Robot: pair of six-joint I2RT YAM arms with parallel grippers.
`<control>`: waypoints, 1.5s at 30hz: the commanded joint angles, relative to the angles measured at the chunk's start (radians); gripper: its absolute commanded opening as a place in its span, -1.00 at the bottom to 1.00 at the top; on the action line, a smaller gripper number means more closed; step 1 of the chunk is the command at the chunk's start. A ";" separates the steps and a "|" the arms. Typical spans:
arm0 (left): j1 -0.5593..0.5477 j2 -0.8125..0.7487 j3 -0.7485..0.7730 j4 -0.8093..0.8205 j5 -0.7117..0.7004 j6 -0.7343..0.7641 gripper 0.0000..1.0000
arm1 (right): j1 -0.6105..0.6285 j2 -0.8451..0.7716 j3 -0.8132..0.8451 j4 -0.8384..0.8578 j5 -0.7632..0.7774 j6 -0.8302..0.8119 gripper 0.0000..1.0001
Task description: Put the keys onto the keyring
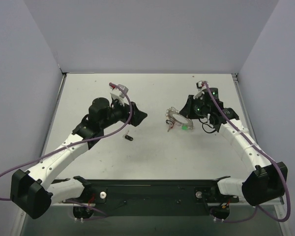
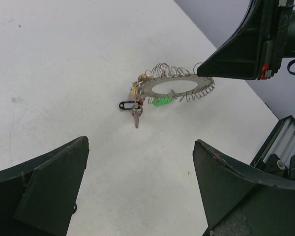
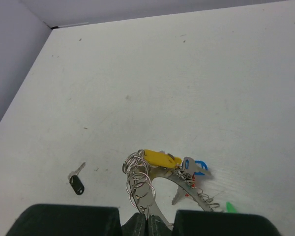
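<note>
At the right pincer's (image 3: pixel 147 222) matt dark tips the keyring (image 2: pixel 148 85) is gleaming as bare silvery metal; just beyond, a yellow key head (image 3: pixel 160 158) is showing smooth plastic above the matt table (image 3: pixel 187 73).

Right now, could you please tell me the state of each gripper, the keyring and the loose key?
keyring: gripped at its rim, several keys attached.
right gripper: shut on the keyring.
left gripper: open, empty.
black key: loose on the table, off the ring.
</note>
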 commanded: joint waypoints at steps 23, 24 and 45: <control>-0.038 -0.009 0.103 0.166 0.516 0.070 0.85 | 0.127 -0.234 -0.005 0.159 -0.696 -0.253 -1.00; -0.042 -0.006 0.108 0.166 0.548 0.073 0.83 | 0.130 -0.234 -0.003 0.167 -0.717 -0.256 -1.00; -0.130 0.103 0.197 0.108 0.661 0.142 0.01 | 0.150 -0.242 0.014 0.225 -0.845 -0.242 -1.00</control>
